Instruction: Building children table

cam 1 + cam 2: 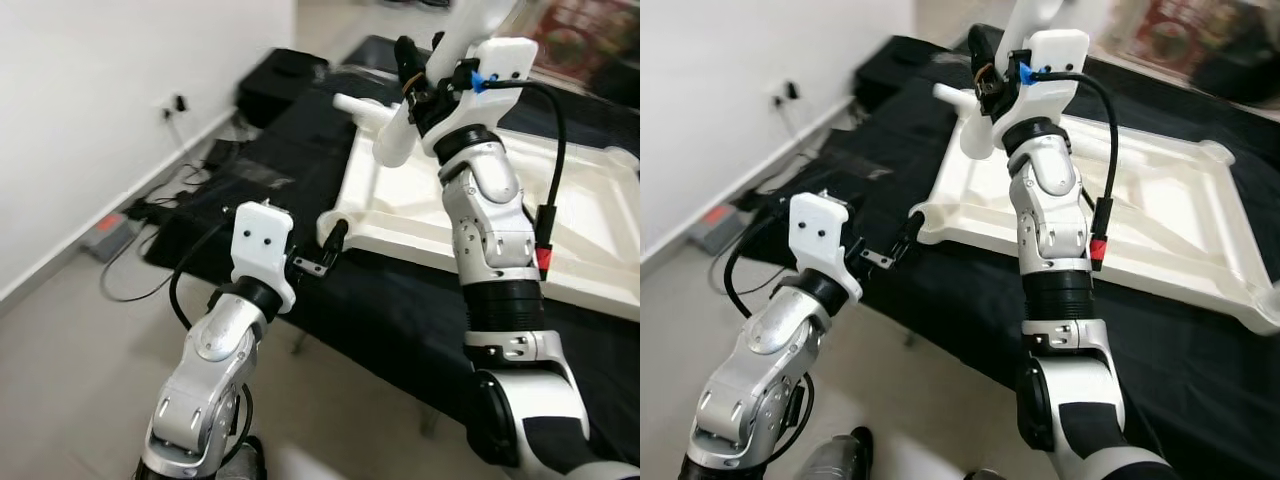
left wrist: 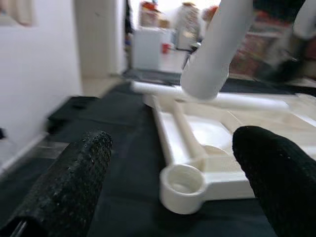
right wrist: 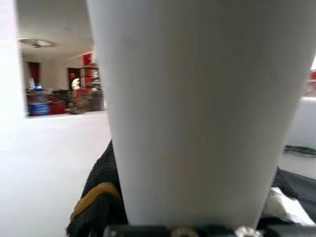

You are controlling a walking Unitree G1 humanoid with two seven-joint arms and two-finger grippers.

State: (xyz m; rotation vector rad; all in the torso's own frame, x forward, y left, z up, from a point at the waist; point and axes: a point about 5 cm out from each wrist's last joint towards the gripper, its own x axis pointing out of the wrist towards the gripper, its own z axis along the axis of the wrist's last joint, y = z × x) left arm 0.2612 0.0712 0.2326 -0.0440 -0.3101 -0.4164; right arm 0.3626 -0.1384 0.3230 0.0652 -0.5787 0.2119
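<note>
At the bottom of the frame, nearest the camera, the robot's two silver arms reached up over a black cloth (image 1: 400, 320) spread on a table. Lower left, the left gripper (image 1: 334, 243) hovered just beside the near corner socket (image 1: 333, 226) of the white plastic tabletop (image 1: 590, 215), which lay underside up across the centre and right of the frame; its fingers (image 2: 69, 187) stood apart, holding nothing, with the round socket between them in the wrist view. Farther left, a power strip (image 1: 108, 235) and loose cables (image 1: 150, 280) lay on the floor along the white wall (image 1: 80, 120).

At upper centre, the right gripper (image 1: 412, 85) was clamped on a white table leg (image 1: 395, 135), held tilted with its lower end above the tabletop's left rim. A second leg (image 1: 360, 107) lay along the far edge of the tabletop just behind it.

The leg looked light, stiff and smooth, a hollow plastic tube likely to slip if gripped loosely; a hold around its middle seemed soundest. The tabletop appeared rigid but light enough to slide on the cloth when a leg was pressed into a socket, so steadying its corner seemed wise. Open room lay over the tabletop's middle and right; the wall and cables crowded the left side.
</note>
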